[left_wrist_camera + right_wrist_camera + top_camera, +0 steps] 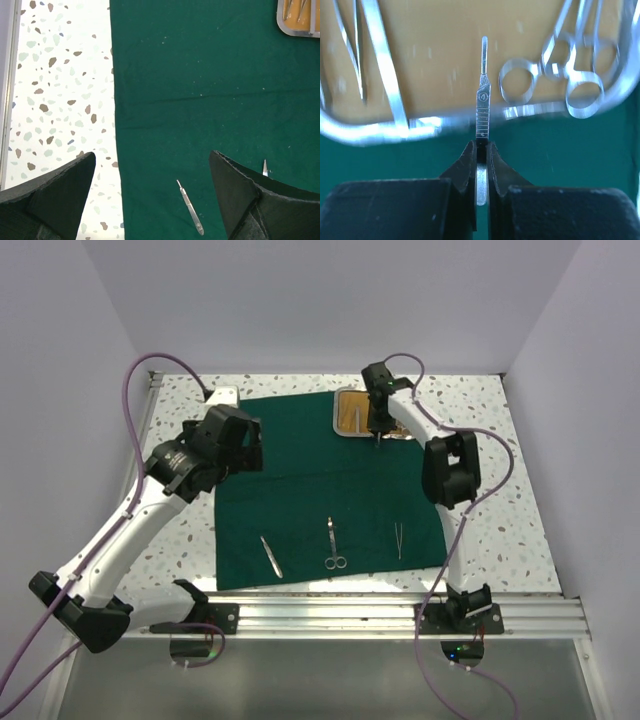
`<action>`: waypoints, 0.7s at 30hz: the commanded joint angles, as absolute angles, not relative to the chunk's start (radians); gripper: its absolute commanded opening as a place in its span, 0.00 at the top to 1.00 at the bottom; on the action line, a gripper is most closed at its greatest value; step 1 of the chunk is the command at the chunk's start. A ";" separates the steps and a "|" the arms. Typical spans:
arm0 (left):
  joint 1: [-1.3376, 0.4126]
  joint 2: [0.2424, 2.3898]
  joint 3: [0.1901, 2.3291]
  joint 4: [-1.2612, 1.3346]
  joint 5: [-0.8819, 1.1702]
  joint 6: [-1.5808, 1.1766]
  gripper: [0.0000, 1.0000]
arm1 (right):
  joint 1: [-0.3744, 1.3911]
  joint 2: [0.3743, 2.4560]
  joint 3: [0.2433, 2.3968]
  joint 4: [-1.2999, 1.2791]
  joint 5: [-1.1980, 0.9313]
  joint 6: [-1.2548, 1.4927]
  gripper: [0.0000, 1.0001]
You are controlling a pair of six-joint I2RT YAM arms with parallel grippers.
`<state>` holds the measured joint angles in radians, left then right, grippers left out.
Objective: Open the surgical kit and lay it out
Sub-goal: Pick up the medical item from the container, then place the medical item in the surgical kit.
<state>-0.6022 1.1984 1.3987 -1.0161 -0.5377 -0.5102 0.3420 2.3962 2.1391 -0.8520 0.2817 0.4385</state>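
My right gripper [481, 147] is pinched shut on a ribbed scalpel handle [483, 107] over the steel tray [380, 132] rim, tray at 1 o'clock on the cloth [300, 470]. Left gripper [152, 156] gapes wide, empty, over its 10 o'clock edge. Scissors [333, 545], tweezers [400, 540] lie toward 6 o'clock.

Bare cloth [300, 480] between far tray [335, 418] and near row of instruments [333, 545], left arm [200, 455] above its left edge.

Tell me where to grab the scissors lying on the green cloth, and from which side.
Probably best from straight above: pinch the scissors at the slim shanks between pivot and rings, jaws across their width. They lie flat on the cloth, rings nearest, so nothing slips underneath.
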 commanded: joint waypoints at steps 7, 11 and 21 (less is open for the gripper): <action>-0.575 1.233 1.496 -0.953 -0.525 -0.440 0.00 | 0.641 2.016 1.760 -0.801 0.218 0.517 1.00; -0.568 1.239 1.517 -0.948 -0.514 -0.433 0.00 | 0.770 1.962 1.658 -0.758 0.178 0.612 1.00; -0.555 1.247 1.611 -0.953 -0.515 -0.402 0.00 | 1.046 1.996 1.563 -0.657 0.084 0.761 1.00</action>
